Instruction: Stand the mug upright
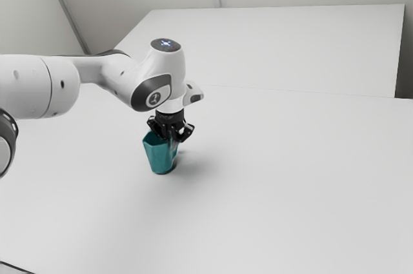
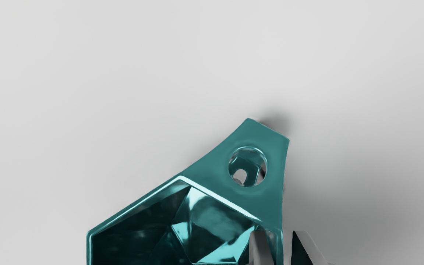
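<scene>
The teal faceted mug [image 1: 158,156] appears to stand upright on the white table, its mouth facing up. My gripper [image 1: 173,144] is pointing down at the mug's rim, on the side toward the exterior view's right. In the wrist view, the mug [image 2: 215,206] shows its hollow inside and its handle with a round hole. One finger of the gripper [image 2: 283,244] is inside the mouth and the other outside the wall. The fingers are close together but open, with a narrow gap between the wall and the outer one. Their contact lower down is hidden.
The white table [image 1: 277,184] extends around the mug. Behind it is another broad white surface [image 1: 277,48], with a thin seam between them. A dark-edged object [image 1: 14,269] shows at the exterior view's lower left corner.
</scene>
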Controlling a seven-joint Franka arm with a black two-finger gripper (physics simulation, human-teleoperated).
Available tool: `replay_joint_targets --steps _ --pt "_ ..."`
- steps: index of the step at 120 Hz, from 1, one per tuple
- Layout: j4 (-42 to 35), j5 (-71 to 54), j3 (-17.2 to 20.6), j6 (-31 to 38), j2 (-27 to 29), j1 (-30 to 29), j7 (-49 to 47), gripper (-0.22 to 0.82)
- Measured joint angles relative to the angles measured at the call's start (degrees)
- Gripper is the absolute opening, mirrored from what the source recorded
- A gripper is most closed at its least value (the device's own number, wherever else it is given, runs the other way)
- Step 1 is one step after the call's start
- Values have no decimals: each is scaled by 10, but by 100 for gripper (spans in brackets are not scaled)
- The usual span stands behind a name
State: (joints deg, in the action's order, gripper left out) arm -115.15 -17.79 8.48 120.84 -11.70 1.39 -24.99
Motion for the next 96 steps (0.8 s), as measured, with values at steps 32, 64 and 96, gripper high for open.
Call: replay_joint_targets --steps 32,64,96 --pt "60 5 5 -21 3 1 0 39" --pt "130 70 12 -70 32 1 25 54" --pt "138 156 7 -104 88 -27 140 59"
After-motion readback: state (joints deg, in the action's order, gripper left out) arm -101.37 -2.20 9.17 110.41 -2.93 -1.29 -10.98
